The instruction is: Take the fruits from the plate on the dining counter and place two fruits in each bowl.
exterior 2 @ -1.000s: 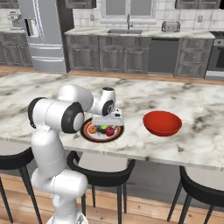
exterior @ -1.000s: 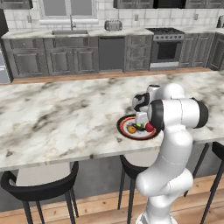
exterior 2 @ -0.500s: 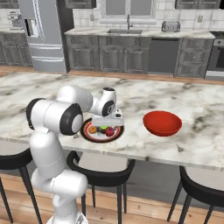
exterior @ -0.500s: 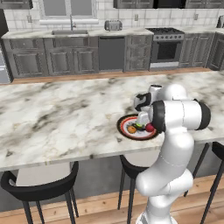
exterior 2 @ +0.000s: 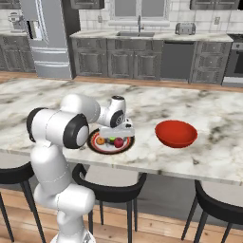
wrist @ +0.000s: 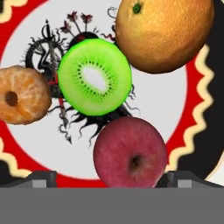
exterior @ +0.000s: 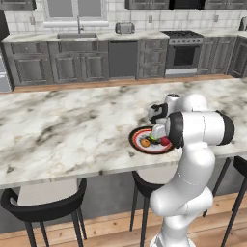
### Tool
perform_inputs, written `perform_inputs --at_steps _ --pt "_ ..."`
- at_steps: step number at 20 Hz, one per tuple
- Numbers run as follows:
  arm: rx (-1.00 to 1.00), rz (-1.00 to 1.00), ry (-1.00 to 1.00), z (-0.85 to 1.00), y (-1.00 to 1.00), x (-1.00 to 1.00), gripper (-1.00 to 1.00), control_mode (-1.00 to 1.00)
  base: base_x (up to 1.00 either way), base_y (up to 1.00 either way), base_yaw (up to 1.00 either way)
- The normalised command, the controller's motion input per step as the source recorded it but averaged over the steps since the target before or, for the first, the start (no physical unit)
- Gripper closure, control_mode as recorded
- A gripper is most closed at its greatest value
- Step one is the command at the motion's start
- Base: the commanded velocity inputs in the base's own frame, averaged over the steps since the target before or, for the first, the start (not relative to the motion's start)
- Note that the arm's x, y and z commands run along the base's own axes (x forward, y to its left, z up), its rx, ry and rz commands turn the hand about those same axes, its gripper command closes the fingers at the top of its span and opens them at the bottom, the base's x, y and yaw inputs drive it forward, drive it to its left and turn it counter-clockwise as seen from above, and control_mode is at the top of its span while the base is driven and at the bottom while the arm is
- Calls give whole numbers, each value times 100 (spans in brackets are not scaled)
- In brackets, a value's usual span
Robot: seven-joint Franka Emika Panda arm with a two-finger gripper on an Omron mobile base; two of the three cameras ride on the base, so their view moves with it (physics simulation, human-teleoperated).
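Fruits point(wrist: 95, 77) on dark-patterned plate point(wrist: 183, 131), wide-spread tool point(wrist: 109, 180) just above.

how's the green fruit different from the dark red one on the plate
The green fruit shows a cut face with a pale centre and a ring of dark seeds; the dark red fruit is whole, with a dimple. The green one lies at the middle of the plate, over its dark pattern; the red one lies nearer the red ring, between the fingertips of the open gripper. Both are roundish, similar in size, and untouched.
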Motion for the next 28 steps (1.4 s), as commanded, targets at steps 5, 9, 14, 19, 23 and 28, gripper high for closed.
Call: perform_inputs --at_steps 5,9,14,19,23,28 --pt "0 1 0 -25 0 -7 -100 -100 0 0 0" --pt "0 0 0 -4 0 0 -100 -100 0 0 0" --pt "0 0 0 0 0 0 -100 -100 0 0 0" --pt "0 0 0 -2 0 0 -100 -100 0 0 0" --pt "0 0 0 -15 0 1 -100 -100 0 0 0" --pt "0 0 0 -8 1 7 -100 -100 0 0 0"
